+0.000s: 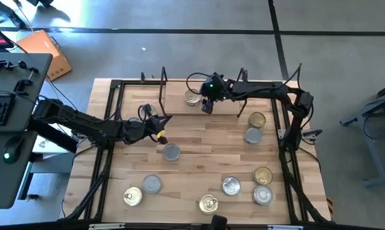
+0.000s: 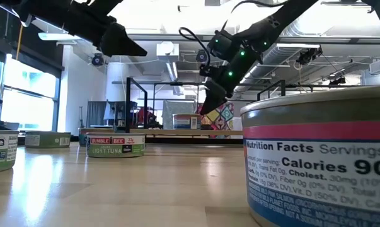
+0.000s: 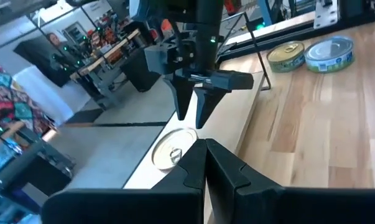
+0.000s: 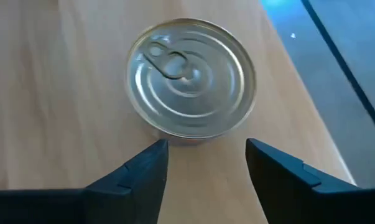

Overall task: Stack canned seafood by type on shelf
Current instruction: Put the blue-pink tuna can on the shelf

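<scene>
Silver-lidded can (image 4: 191,77) alone on shelf (image 4: 63,81), label unreadable, right gripper (image 4: 206,163) apart just beside

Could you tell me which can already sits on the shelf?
The pull-tab can beside the right hand; it alone rests on the shelf.

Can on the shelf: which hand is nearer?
Right. The right hand hangs just beside the can on the shelf, fingers apart, not touching. The left hand waits shut, farther off over the table.
</scene>
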Robot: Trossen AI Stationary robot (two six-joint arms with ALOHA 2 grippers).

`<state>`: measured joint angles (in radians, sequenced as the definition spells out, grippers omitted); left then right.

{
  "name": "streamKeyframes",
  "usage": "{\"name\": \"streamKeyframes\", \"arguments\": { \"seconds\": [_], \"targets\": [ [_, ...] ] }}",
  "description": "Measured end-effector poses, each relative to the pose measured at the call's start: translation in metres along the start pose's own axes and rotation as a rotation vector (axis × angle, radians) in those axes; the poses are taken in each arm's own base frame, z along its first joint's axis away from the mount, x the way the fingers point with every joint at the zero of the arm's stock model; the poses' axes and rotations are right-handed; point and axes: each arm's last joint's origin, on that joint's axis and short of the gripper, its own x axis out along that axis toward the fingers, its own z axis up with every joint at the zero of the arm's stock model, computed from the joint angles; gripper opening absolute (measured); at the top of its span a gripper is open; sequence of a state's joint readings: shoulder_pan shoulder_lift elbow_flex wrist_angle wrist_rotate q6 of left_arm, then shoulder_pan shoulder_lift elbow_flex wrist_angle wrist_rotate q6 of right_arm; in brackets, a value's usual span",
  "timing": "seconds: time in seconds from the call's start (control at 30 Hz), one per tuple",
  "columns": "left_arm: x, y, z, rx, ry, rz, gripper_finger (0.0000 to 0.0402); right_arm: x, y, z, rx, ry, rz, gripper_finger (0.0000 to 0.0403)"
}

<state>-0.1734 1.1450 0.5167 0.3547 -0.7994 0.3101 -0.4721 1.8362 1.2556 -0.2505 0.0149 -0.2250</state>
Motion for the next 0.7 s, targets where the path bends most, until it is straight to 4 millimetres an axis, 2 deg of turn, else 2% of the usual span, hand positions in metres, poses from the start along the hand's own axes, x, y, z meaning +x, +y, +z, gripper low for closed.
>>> {"name": "streamKeyframes", "arguments": {
  "seconds": [0.2,0.4,0.7],
  "targets": [
    [0.001,0.002,0.011,-0.045,0.073,-0.026,0.0000,0.012,0.005,-0.002,0.060,-0.006,0.042,0.0186],
    [-0.001,0.006,0.022,-0.063,0.150,-0.121,0.0000,0.025,0.007,0.004,0.128,-0.102,0.040,0.0176],
    [-0.001,0.006,0.023,-0.053,0.166,-0.135,0.0000,0.038,0.006,0.010,0.216,-0.222,0.031,0.0176]
  ]
}}
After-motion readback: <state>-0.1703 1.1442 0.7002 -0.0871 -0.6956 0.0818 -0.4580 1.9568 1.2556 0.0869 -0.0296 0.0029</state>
